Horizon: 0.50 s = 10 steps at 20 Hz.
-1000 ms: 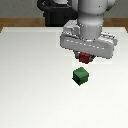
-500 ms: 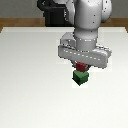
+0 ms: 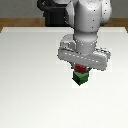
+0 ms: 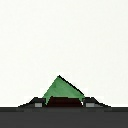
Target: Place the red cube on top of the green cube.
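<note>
The small dark-red cube [image 3: 80,67] sits between my fingers directly above the larger dark-green cube [image 3: 80,78], on or just over its top face; I cannot tell if they touch. My gripper [image 3: 80,69] is shut on the red cube. In the wrist view the green cube [image 4: 61,89] shows as a green corner beyond the dark red cube [image 4: 65,102], which is held between the two fingertips [image 4: 37,103] of my gripper [image 4: 65,104].
The white table [image 3: 30,75] spreads all around the cubes. A dark robot base [image 3: 55,17] stands at the table's far edge. The wood floor [image 3: 15,22] shows beyond it.
My gripper has carried the red cube toward the exterior view's left and down, from beside and above the green cube to right over it. The green cube has not moved.
</note>
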### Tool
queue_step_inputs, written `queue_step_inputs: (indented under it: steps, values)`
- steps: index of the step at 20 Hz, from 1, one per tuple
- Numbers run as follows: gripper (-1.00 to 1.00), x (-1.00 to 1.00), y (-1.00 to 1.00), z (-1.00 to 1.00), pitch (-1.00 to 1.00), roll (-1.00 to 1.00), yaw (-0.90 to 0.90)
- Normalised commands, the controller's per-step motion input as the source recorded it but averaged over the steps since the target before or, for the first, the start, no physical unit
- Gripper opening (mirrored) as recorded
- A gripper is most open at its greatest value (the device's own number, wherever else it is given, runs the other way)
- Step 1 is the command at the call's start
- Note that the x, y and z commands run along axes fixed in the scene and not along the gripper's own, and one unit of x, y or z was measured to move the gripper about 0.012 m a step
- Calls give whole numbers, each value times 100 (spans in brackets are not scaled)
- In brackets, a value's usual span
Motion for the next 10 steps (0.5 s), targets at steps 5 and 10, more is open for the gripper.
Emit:
queue_step_inputs:
  steps: [5,10]
  values:
    - [100,0,0,0,0,0,0]
    - [100,0,0,0,0,0,0]
